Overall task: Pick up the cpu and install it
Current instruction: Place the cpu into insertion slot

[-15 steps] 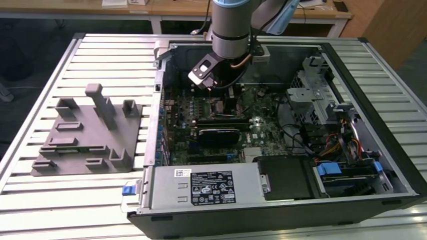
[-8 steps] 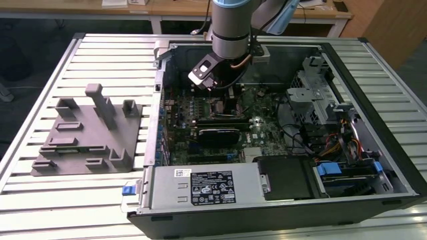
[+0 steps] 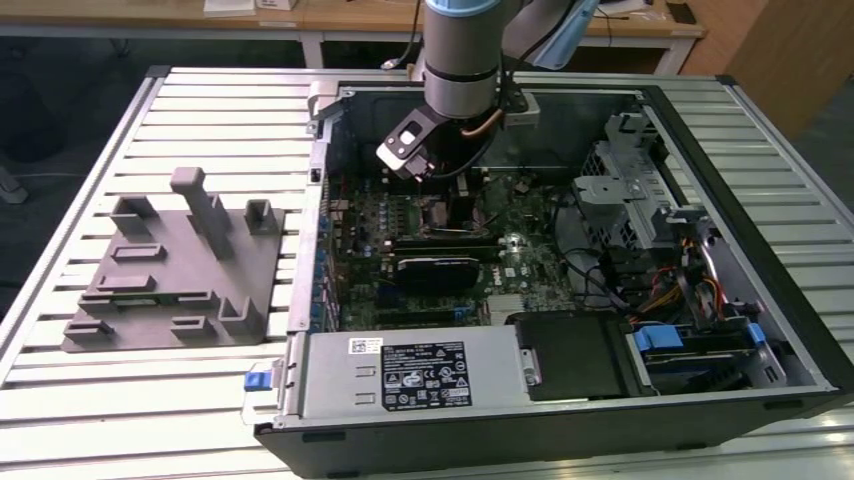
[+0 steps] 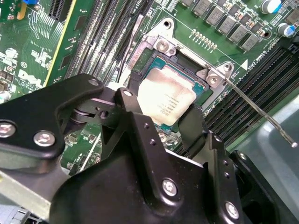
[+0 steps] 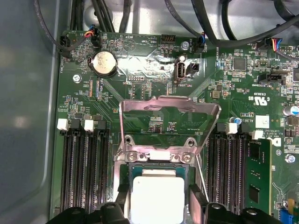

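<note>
The cpu (image 4: 166, 95), a thin square chip with a silvery top plate, sits at the open socket (image 4: 161, 44) of the green motherboard. In the first wrist view the cpu (image 5: 156, 196) lies just below the raised metal load plate (image 5: 169, 116). My gripper (image 4: 161, 109) straddles the chip, with one black finger (image 4: 127, 95) beside one edge and the other beside the opposite edge, open. In the exterior view my gripper (image 3: 430, 185) reaches down into the open computer case, over the upper middle of the board.
The socket's thin lever (image 4: 261, 112) stands swung out beside the memory slots (image 5: 81, 172). A grey fixture with upright posts (image 3: 174, 270) lies on the slatted table at the exterior view's left. A black block (image 3: 434, 268), the power supply (image 3: 414, 370) and the drive cage (image 3: 641, 180) crowd the case.
</note>
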Controlling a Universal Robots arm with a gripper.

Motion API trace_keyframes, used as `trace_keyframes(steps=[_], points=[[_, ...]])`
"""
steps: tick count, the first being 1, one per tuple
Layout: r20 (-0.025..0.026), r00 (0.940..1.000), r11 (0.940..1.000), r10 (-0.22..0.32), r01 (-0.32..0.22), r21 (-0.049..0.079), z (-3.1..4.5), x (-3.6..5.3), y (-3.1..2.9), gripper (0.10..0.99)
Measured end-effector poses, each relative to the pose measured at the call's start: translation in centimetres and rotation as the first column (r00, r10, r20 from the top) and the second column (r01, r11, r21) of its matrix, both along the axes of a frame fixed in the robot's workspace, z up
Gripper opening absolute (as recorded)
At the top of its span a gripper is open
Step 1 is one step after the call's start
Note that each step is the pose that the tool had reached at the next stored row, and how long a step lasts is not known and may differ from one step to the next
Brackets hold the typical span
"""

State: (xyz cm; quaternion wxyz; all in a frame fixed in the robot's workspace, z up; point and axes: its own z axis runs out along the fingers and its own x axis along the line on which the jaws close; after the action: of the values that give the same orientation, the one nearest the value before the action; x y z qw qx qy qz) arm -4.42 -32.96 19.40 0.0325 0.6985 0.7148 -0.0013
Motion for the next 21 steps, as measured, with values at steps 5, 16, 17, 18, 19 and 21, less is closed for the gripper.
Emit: trace_keyframes(steps=[5, 16, 17, 18, 19, 21], points=[[-0.0004, 1.0, 1.0, 0.0, 0.0, -0.001, 0.04, 0.0, -0.01, 0.608], [-0.0002, 1.0, 1.0, 0.0, 0.0, 0.0, 1.05, 0.0, 0.0, 0.608], [-0.0001, 1.0, 1.0, 0.0, 0.0, 0.0, 1.06, 0.0, 0.0, 0.608], [-0.0001, 1.0, 1.0, 0.0, 0.0, 0.0, 1.06, 0.0, 0.0, 0.592], [-0.0001, 1.0, 1.0, 0.0, 0.0, 0.0, 1.07, 0.0, 0.0, 0.533], [-0.0002, 1.0, 1.0, 0.0, 0.0, 0.0, 1.08, 0.0, 0.0, 0.471]])
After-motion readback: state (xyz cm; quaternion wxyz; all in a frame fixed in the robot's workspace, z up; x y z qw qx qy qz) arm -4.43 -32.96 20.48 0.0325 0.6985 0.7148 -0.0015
